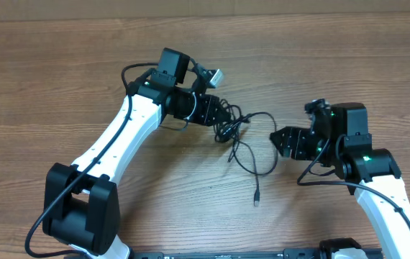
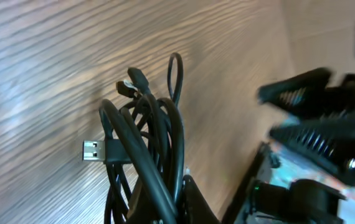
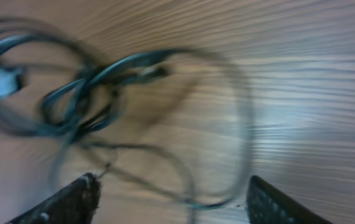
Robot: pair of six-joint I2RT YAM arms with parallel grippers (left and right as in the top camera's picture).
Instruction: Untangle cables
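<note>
The cables (image 1: 228, 129) hang tangled above mid-desk (image 1: 61, 72), with loose loops trailing toward the near edge and one plug (image 1: 256, 198) dangling free. The left gripper (image 1: 219, 115) is clamped on the knotted bunch. The right gripper (image 1: 277, 142) is just beside the loops, fingers spread wide, holding nothing.
</note>
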